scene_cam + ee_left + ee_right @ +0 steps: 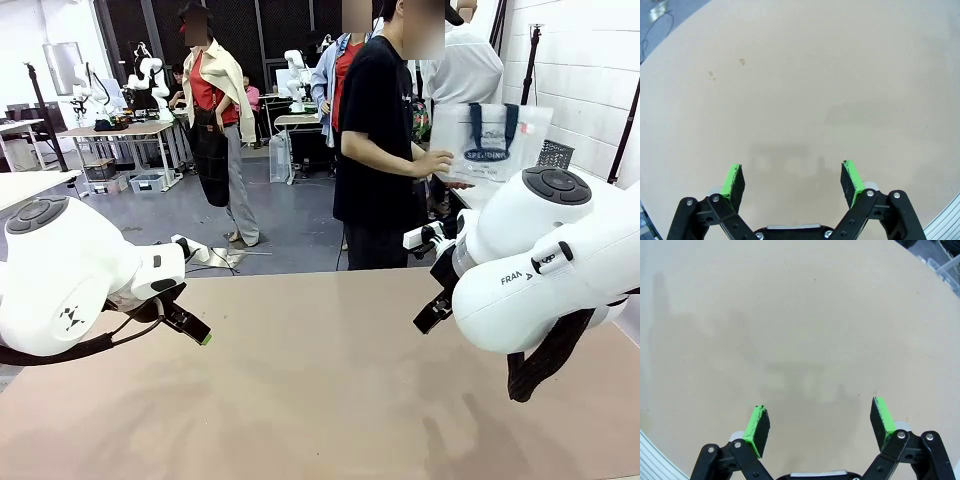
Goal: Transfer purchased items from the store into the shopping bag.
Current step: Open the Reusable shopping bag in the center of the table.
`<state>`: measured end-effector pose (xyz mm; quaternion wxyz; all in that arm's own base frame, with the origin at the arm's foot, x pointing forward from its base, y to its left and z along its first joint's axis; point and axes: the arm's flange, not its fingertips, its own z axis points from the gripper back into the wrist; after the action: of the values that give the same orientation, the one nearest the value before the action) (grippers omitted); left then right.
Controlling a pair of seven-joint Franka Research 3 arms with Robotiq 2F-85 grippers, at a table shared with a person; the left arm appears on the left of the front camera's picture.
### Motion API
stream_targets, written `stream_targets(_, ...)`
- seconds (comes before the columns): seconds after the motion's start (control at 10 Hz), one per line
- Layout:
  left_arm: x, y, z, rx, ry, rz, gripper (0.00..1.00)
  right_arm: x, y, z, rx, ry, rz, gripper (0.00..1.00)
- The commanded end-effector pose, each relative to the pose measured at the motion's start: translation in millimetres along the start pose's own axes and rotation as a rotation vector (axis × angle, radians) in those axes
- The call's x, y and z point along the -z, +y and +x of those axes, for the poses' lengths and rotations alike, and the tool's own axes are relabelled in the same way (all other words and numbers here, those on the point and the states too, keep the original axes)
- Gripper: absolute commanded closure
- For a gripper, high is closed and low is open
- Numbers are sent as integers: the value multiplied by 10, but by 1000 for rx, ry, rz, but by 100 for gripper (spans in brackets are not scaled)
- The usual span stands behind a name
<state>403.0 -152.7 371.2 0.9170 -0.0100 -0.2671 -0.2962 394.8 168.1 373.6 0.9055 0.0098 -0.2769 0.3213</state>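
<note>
Left gripper (794,181), lower left: jaws apart, empty, above bare table (320,400). Right gripper (820,426), lower right: jaws apart, empty. Shopping bag (495,140) upper right, off this table, a person's hand (436,160) on its edge; basket (556,153) just beside it. Likely nothing transferred yet; bag and basket beyond reach.

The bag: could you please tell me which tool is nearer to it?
Right. The right tool sits below the bag, slightly left; the left tool is far off to its left.
</note>
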Motion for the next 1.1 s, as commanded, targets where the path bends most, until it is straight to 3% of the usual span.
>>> stream_targets(0.0, -1, 14, -4, -3, 0, 0, 0, 0, -1, 0, 0, 0, 0, 0)
stream_targets(1.0, -1, 14, -4, -3, 0, 0, 0, 0, -1, 0, 0, 0, 0, 0)
